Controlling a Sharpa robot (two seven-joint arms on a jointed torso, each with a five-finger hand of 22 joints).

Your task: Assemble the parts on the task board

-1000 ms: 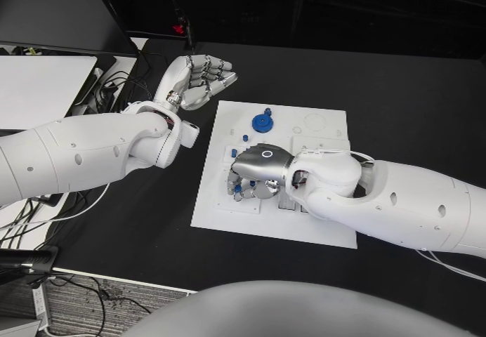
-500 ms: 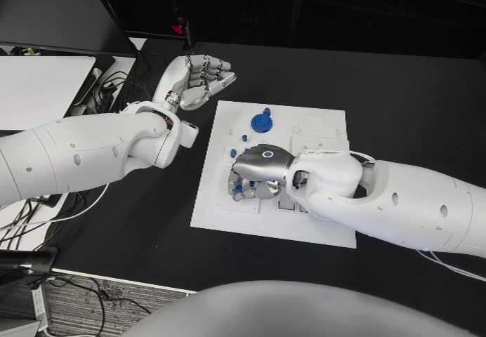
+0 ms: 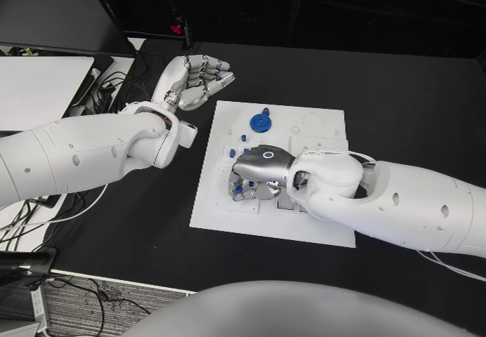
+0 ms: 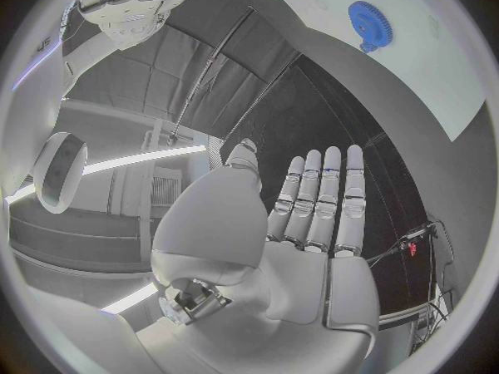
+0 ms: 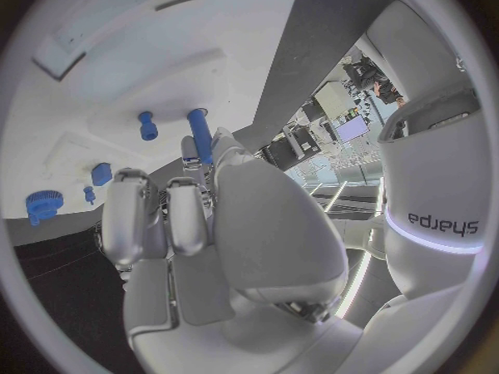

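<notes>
Silver and curled palm-down, the right hand point(image 3: 255, 175) lay over the middle of the white task board point(image 3: 319, 228), its fingers point(image 5: 127, 216) bent around a long blue peg point(image 5: 200, 135) that it pinched at the fingertips, as the right wrist view showed. Just beside that peg on the board stood a shorter blue peg point(image 5: 146, 125), and farther off a small blue block point(image 5: 101, 174) and a blue gear point(image 3: 263, 123), with a little blue piece point(image 3: 266, 111) touching the gear's far side. The left hand point(image 3: 195, 78) hovered off the board's far left corner, above the black table point(image 3: 405, 105), holding nothing; its fingers point(image 4: 324, 199) were straight and pressed side by side.
</notes>
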